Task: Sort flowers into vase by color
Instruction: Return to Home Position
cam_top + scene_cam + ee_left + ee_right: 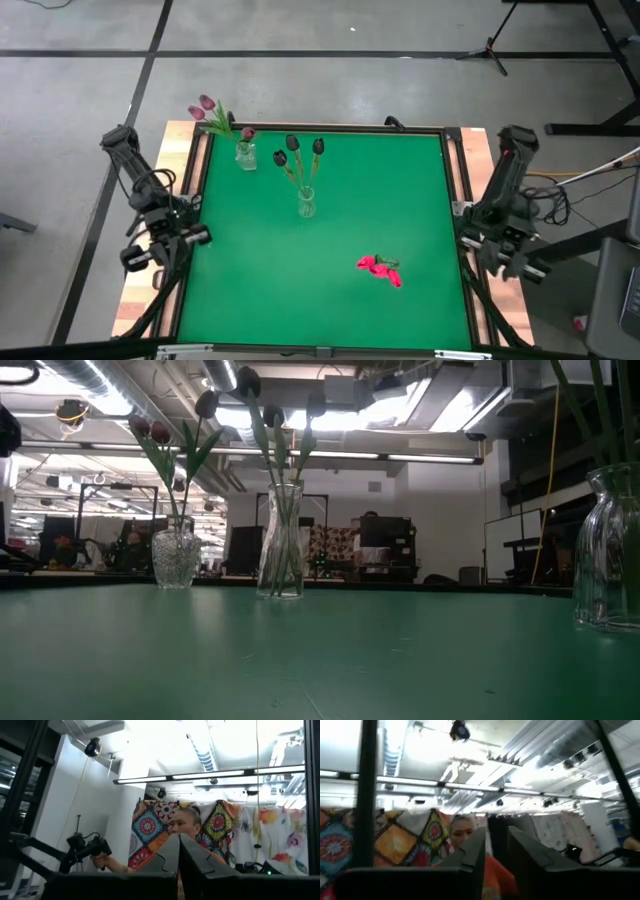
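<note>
Mauve-purple flowers [205,106] stand in a glass vase [245,156] at the table's far left corner. Near-black maroon flowers [297,152] stand in a second vase [306,204] near the middle. Pink-red flower heads [380,268] show toward the near right. In the low view a third glass vase [603,555] holds green stems whose heads are cut off. My left gripper [178,851] is folded back at the table's left edge, pointing upward, shut and empty. My right gripper [496,855] is at the right edge, also tilted upward, slightly open and empty.
The left arm [160,235] and right arm [510,245] sit outside the green mat [330,300], over the table's wooden side rails. A person [182,827] shows in the room beyond, in front of patterned cloths. Bare mat lies between the vases and the near edge.
</note>
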Controlling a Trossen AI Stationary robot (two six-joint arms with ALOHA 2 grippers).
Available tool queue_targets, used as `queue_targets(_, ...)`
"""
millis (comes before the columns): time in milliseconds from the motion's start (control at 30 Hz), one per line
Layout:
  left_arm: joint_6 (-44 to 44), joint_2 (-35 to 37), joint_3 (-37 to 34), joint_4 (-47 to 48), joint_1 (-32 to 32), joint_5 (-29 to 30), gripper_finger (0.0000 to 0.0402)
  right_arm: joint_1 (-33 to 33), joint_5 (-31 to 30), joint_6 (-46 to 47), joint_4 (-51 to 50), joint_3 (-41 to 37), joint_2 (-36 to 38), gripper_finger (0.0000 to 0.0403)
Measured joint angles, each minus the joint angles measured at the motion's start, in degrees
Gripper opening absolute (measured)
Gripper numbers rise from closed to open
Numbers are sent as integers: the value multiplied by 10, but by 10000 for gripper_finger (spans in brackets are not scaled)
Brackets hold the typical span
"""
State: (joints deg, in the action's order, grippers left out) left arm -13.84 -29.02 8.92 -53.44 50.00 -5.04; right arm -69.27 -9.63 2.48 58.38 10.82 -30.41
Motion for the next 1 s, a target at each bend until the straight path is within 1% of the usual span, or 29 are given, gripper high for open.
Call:
queue_targets(100, -7, 0, -23, -29, 0, 0, 0, 47, 33, 29, 70, -38, -11, 83)
queue_targets(233, -18, 13, -42, -52, 0, 0, 0, 110, 85, 33, 136, -71, -12, 83)
queue_targets(333, -21, 40, -47, -53, 0, -1, 0, 159, 92, 44, 144, -77, -3, 83)
queue_targets(400, -7, 63, -48, -49, 0, -3, 0, 189, 92, 60, 137, -77, 4, 83)
queue_targets(467, 2, 90, -48, -32, 0, -3, 0, 216, 94, 62, 137, -77, 11, 83)
queue_targets(533, 3, 122, -48, -2, 0, -3, 0, 242, 112, 61, 137, -77, 24, 83)
queue_targets(733, 6, 230, -48, 51, -7, -3, 0, 309, 189, 63, 135, -77, 103, 83)
queue_targets(833, 7, 282, -48, 102, -10, -4, 0, 330, 220, 70, 121, -77, 152, 83)
queue_targets(867, 7, 290, -48, 117, -10, -3, 0, 337, 225, 77, 105, -77, 170, 83)
queue_targets(1000, 7, 289, -47, 123, -14, -6, 0, 360, 226, 91, 26, -77, 246, 83)
